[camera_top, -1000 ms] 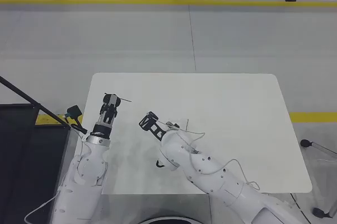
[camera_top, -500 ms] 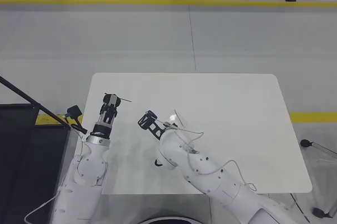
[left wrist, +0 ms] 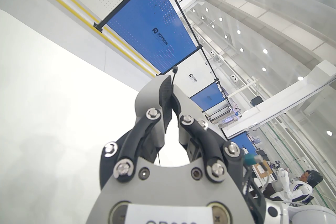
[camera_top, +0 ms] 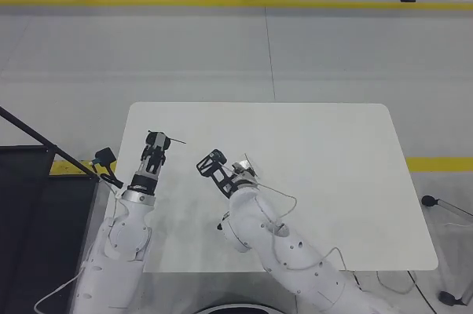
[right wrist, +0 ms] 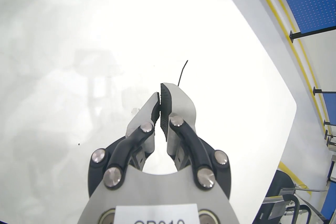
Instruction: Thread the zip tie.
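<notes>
1. We see the left pincer (left wrist: 170, 89) closed tight, its ribbed pads pressed on the zip tie (left wrist: 173, 76).
2. The tie's small square head pokes out just past the fingertips. Its thin strap runs down between the pads and shows again lower, in the gap between the fingers.
3. From above, this pincer is over the left part of the white table (camera_top: 339, 157), near its left edge. The tie shows there as a thin dark line crossing the tips.
4. The right pincer (right wrist: 160, 93) has its fingers brought together, and the pads meet at the tips with no gap that we can make out.
5. A black strand (right wrist: 182, 72), thin and slightly curved, comes out from behind one of its fingertips. We cannot tell whether it is pinched or merely lies on the tabletop beyond.
6. From above, the right pincer is over the table to the right of the left one, nearer the middle. The two are apart and not touching.
</notes>
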`<act>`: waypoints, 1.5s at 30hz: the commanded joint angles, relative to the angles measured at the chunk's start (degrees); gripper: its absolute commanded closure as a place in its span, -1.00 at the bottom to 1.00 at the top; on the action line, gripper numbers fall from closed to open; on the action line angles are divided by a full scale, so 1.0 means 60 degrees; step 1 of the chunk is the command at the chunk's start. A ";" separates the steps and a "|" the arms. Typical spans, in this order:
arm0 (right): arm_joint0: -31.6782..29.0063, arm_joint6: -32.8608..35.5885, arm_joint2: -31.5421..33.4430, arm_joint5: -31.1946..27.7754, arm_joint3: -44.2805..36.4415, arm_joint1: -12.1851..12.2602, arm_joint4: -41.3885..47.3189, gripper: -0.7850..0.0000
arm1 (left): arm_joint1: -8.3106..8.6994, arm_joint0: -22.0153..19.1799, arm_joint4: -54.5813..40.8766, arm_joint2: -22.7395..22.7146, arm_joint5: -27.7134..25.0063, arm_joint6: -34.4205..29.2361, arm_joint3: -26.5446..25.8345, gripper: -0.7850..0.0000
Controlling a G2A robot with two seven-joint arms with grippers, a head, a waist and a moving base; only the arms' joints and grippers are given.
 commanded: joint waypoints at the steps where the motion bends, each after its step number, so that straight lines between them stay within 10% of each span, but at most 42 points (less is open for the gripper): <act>1: -0.0467 -0.0264 0.0279 -0.0015 -0.0703 0.0100 -0.0395 1.00 | 0.0022 -0.0006 0.0165 0.0027 -0.0149 -0.0245 -0.0030 1.00; 16: -0.4572 -0.3616 0.3454 -0.2250 -0.5343 0.0954 -0.0197 1.00 | 0.0223 -0.1024 0.0048 0.0426 -0.1495 -0.3354 0.0384 1.00; 30: -0.4584 -0.3766 0.3446 -0.2320 -0.5310 0.0957 -0.0145 1.00 | 0.0245 -0.1125 0.0251 0.0565 -0.1357 -0.3556 0.0447 1.00; 45: -0.5065 -0.9157 0.4952 -0.5403 -0.5182 0.1385 0.0032 1.00 | 0.0515 -0.2409 -0.0276 0.1157 -0.2829 -0.7132 0.1715 1.00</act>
